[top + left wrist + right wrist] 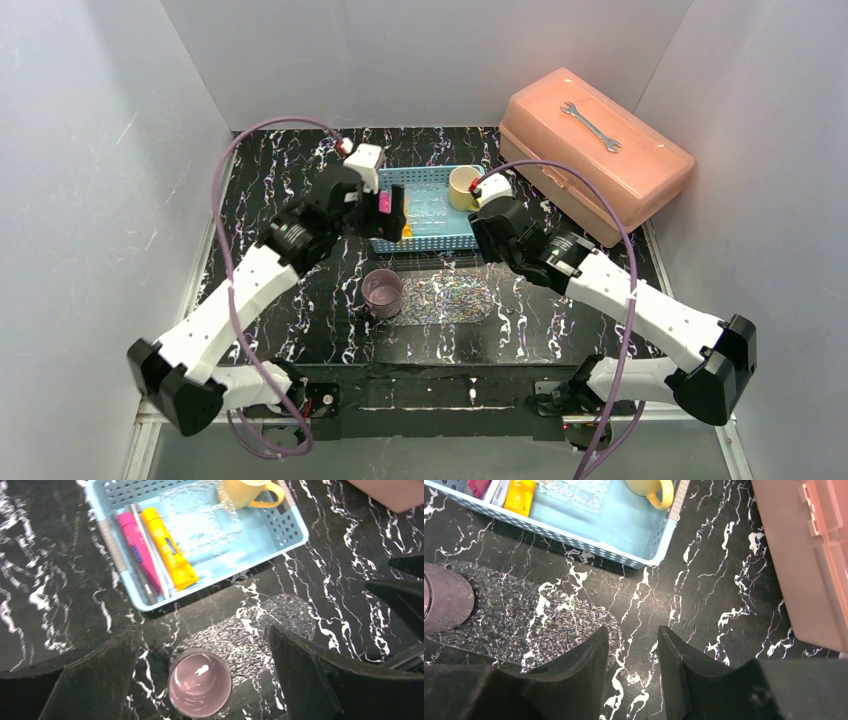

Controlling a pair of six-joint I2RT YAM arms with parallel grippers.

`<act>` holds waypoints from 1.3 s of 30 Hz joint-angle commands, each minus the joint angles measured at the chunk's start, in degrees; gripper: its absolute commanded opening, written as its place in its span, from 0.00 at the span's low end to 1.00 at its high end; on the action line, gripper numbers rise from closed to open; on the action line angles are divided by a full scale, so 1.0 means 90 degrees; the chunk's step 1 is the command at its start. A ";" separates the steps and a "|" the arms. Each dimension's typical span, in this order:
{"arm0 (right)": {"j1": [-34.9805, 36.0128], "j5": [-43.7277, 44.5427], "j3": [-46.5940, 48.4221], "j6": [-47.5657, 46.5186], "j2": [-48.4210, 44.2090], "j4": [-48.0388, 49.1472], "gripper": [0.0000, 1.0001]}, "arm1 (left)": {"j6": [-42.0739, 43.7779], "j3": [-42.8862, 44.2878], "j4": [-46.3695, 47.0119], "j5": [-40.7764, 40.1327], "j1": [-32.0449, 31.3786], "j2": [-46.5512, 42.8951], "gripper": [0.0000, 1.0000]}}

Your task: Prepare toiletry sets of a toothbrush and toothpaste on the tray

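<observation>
First pick, I reckon: left hand (204, 635) gapes empty near the basket (295, 530), whose yellow tube (167, 547) needs lifting to the tray (524, 615); right hand (633, 630), part-open, holds nothing.

White links and black joints form each arm (240, 290), with a looping purple cable (215, 195).
</observation>
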 commanded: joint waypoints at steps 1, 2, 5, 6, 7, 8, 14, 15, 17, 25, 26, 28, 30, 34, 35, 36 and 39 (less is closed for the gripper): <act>-0.0194 0.0273 -0.0101 0.0441 -0.0411 -0.0065 0.48 | 0.0335 0.0807 -0.0065 0.0978 0.0005 0.0967 0.99; -0.0237 0.0315 -0.0130 0.0517 -0.0459 -0.0106 0.48 | 0.0391 0.0936 -0.0032 0.1268 0.0004 0.1112 0.99; -0.0354 0.0514 -0.0220 0.0725 -0.0665 -0.0231 0.48 | 0.0523 0.1379 0.0009 0.1649 0.0004 0.1787 0.99; -0.0395 0.0594 -0.0263 0.0811 -0.0733 -0.0269 0.48 | 0.0583 0.1533 0.0011 0.1778 -0.0001 0.1988 0.99; -0.0434 0.0653 -0.0316 0.0892 -0.0800 -0.0294 0.48 | 0.0633 0.1676 0.0012 0.1897 -0.0005 0.2199 0.99; -0.0469 0.0671 -0.0365 0.0957 -0.0845 -0.0298 0.49 | 0.0678 0.1844 0.0012 0.2019 -0.0006 0.2409 0.99; -0.0657 0.0864 -0.0563 0.1367 -0.1089 -0.0544 0.49 | 0.0924 0.2922 -0.0033 0.2676 -0.0058 0.3602 0.99; -0.0684 0.0865 -0.0598 0.1419 -0.1156 -0.0566 0.49 | 0.0959 0.3104 -0.0052 0.2743 -0.0063 0.3780 0.99; -0.0740 0.0875 -0.0662 0.1548 -0.1303 -0.0656 0.50 | 0.1006 0.3424 -0.0058 0.2868 -0.0083 0.4125 0.99; -0.0792 0.0506 -0.0877 0.1973 -0.1882 -0.0961 0.50 | 0.1372 0.4792 -0.0115 0.3271 -0.0142 0.5500 0.99; -0.0793 0.0444 -0.0908 0.2004 -0.1936 -0.0961 0.50 | 0.1427 0.4921 -0.0114 0.3284 -0.0142 0.5653 0.99; -0.0796 0.0363 -0.0940 0.2064 -0.2020 -0.1014 0.50 | 0.1547 0.5157 -0.0132 0.3303 -0.0142 0.5931 0.99; -0.0801 0.0318 -0.0938 0.2097 -0.2091 -0.1063 0.50 | 0.1747 0.5371 -0.0168 0.3342 -0.0145 0.6171 0.99; -0.0799 0.0162 -0.1040 0.2172 -0.2317 -0.0970 0.50 | 0.2060 0.5931 -0.0355 0.3429 -0.0144 0.6634 0.95; -0.0795 0.0093 -0.1105 0.2193 -0.2367 -0.0900 0.50 | 0.2121 0.6088 -0.0404 0.3444 -0.0143 0.6743 0.94; -0.0801 0.0019 -0.1148 0.2213 -0.2417 -0.0844 0.50 | 0.2182 0.6283 -0.0456 0.3463 -0.0150 0.6844 0.93; -0.0797 -0.0093 -0.1158 0.2256 -0.2438 -0.0830 0.50 | 0.2361 0.6509 -0.0475 0.3436 -0.0142 0.7077 0.90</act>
